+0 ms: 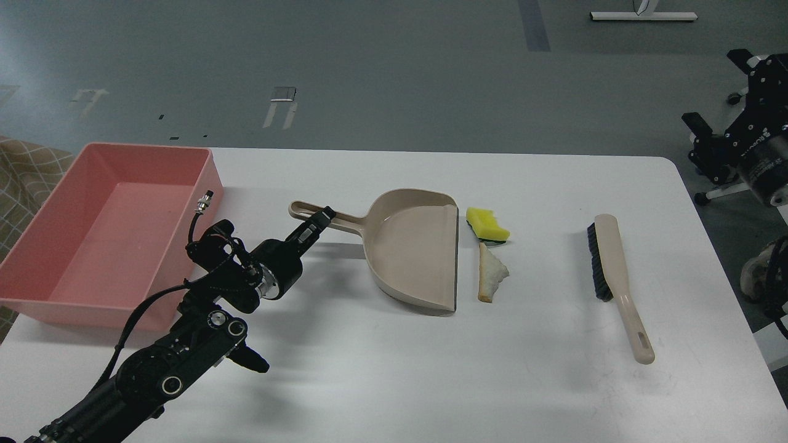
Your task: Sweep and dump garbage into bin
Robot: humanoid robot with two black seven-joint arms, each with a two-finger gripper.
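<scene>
The garbage is two scraps lying on the white table [394,369]: a yellow sponge piece [487,224] with a dark green underside, and below it a white bread wedge [491,274] with a tan crust. Both lie just right of the beige dustpan's [418,258] open edge. My left gripper [321,219] is at the dustpan's long handle [308,213] and looks closed on it. The pink bin [108,231] stands at the table's left end, beside my left arm. My right arm [739,154] shows dark at the right edge, off the table; its fingers are spread wide open.
A beige hand brush [615,277] with dark bristles lies on the right of the table, handle toward me. A checked cloth [24,166] lies beyond the bin. Grey floor lies past the table's far edge.
</scene>
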